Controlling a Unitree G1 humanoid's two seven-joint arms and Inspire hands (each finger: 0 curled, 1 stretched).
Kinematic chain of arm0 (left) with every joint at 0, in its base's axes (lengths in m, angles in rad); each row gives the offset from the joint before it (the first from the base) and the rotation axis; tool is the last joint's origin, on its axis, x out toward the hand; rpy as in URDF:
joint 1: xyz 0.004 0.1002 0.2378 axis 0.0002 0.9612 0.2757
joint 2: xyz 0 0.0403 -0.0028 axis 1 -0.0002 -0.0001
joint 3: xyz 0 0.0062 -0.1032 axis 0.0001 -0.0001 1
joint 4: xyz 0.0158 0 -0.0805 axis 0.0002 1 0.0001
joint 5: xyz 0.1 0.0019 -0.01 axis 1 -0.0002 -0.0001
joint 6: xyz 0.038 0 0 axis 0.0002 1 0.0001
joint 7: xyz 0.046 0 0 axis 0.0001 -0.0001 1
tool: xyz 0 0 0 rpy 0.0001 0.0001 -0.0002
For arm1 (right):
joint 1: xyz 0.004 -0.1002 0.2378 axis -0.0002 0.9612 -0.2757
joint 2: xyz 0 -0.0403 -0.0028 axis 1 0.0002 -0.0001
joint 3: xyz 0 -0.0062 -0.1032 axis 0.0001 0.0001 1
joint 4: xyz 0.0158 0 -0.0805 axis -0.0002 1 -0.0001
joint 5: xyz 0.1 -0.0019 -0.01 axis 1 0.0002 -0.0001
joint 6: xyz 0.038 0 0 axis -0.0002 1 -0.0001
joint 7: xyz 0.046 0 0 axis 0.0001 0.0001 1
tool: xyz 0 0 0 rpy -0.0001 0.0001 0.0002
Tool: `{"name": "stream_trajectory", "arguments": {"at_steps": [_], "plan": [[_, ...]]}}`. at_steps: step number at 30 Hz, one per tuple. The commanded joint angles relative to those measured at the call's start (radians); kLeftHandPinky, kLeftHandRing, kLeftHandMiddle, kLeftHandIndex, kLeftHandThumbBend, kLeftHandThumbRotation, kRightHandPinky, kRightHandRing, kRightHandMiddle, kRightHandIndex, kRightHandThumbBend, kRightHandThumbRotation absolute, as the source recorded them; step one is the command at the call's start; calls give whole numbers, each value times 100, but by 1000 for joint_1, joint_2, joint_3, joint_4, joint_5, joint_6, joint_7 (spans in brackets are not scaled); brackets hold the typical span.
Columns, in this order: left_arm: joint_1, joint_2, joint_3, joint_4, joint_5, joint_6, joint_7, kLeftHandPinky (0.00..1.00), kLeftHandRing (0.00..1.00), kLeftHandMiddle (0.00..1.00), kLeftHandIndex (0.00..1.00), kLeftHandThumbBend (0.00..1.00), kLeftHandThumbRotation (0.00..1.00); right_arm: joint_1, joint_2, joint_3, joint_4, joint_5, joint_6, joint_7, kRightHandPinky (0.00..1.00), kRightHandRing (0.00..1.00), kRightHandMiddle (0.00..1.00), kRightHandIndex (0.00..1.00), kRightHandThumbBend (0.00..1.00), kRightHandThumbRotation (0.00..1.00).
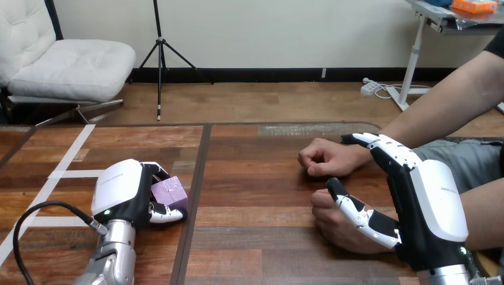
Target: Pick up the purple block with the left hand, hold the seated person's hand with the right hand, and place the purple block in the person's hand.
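Two robot hands over the bench: left hand, at 8 o'clock, clamps the purple block; right hand, at 4 o'clock (fingers straight), holds its thumb in the air in front of the person's lower hand.

Left hand on the block.
Its fingers curl round it on the table; right hand is held straight-fingered in front of the person's nearer hand.

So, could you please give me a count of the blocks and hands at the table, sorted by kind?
purple block: 1
robot hands: 2 (left hand, right hand)
person's hands: 2 (farther hand, nearer hand)
total: 5
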State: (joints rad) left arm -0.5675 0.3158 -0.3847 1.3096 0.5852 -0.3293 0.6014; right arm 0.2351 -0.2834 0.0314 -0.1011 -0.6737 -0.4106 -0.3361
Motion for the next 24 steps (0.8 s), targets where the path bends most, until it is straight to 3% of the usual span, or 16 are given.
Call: {"name": "stream_trajectory", "arguments": {"at_steps": [1, 24], "plan": [[9, -38, -16, 12, 10, -11, -19, 40, 46, 52, 49, 55, 0, -29, -19, -17, -42, 0, 3, 1, 84, 84, 80, 76, 44, 50], [16, -42, -12, 10, 9, -39, 2, 40, 46, 51, 50, 55, 0, -30, -26, -19, -39, -3, 3, 2, 84, 84, 81, 76, 44, 49]]}}
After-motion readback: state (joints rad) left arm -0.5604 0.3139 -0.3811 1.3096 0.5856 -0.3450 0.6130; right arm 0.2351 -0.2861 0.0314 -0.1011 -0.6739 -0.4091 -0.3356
